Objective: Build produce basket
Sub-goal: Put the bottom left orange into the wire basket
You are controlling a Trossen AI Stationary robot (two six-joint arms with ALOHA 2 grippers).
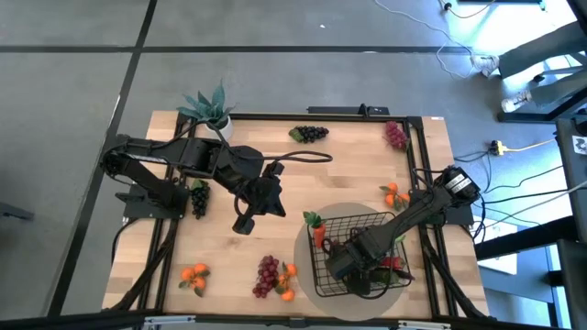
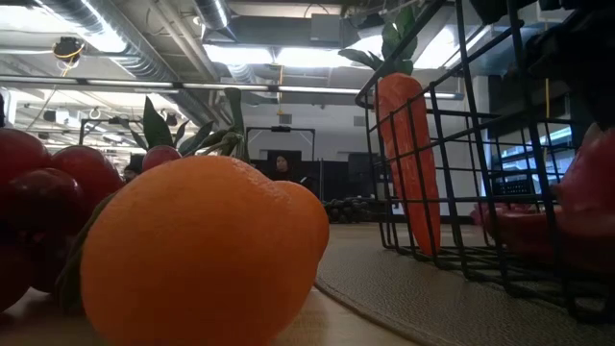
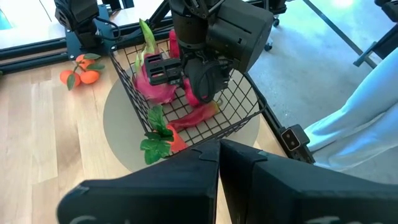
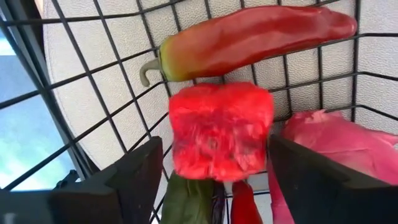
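The black wire basket (image 1: 341,231) stands on a round grey mat near the table's near right. Inside it lie a long red pepper (image 4: 249,37) and a pink dragon fruit (image 4: 342,143). A carrot (image 2: 413,163) leans upright against the basket's wall. My right gripper (image 4: 214,142) reaches down into the basket (image 3: 249,102), shut on a blocky red pepper (image 4: 221,130). My left gripper (image 3: 219,163) hovers shut and empty over the table's middle (image 1: 245,223), left of the basket. My right gripper pinches the blocky red pepper's two opposite sides (image 4: 264,134) between its fingers, coming from above and pointing down into the basket. The pepper sits low over the basket's floor, beside the long red pepper. I cannot tell whether it rests on the wires.
Loose produce lies around: dark grapes (image 1: 310,134) and red grapes (image 1: 395,136) at the far edge, oranges (image 1: 394,194) right of centre, dark grapes (image 1: 198,197) at left. Oranges (image 1: 193,275), red grapes (image 1: 266,275) and oranges (image 1: 287,280) lie near. A potted plant (image 1: 209,105) stands far left.
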